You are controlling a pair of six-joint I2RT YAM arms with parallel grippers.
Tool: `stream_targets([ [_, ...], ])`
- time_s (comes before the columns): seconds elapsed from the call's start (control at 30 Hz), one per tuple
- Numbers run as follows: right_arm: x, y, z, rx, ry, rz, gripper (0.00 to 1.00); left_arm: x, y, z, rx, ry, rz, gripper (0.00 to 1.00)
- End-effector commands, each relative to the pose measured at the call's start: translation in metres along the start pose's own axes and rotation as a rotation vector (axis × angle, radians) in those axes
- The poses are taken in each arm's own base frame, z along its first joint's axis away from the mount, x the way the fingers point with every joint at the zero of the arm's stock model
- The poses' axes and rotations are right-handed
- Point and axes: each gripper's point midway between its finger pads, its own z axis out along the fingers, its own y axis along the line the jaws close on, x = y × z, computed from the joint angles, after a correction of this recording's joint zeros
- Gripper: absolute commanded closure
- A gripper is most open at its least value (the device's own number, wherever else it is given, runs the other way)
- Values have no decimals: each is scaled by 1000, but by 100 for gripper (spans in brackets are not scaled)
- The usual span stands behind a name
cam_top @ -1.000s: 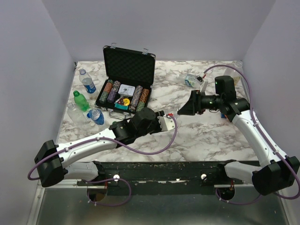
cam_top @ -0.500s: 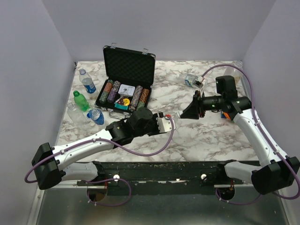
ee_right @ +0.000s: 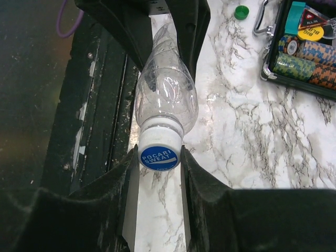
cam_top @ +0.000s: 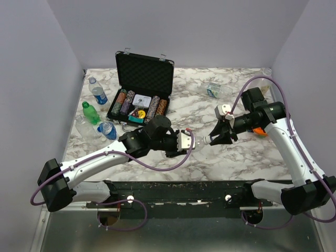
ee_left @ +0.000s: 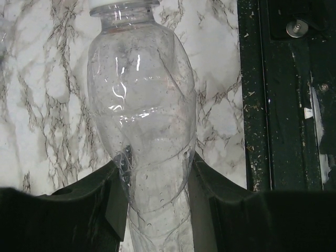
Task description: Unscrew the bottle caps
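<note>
We see even, diffuse light and only soft shadows. Glare streaks the clear bottle (ee_left: 142, 121) in the left wrist view. Both wrist views are dark and blurry along the bottom edge.

Cap (ee_right: 159, 157) of the clear bottle (ee_right: 167, 92): "POCARI SWEAT", white letters on blue, facing my right wrist camera.
Yellow disc (ee_right: 313, 33) in the chip case (ee_right: 266, 72), far right: I read "BIG BLIND".
Red triangle (ee_right: 314, 13) touching it: "ALL IN", just legible.
Labels on the far-left bottles (cam_top: 98, 94): too small for me.
</note>
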Motion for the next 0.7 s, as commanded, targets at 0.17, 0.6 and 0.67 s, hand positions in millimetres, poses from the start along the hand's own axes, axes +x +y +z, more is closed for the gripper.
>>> stream_targets([
  [0.17,-19,-11,5,25,-70,131,36,1,24,-3,-146,23,37,100],
  [0.6,-49,-25,-18,165,-125,311,3,2,42,-9,-256,42,49,100],
  [0.67,-52,-37,-24,242,-155,386,0,2,47,-11,-288,41,52,100],
])
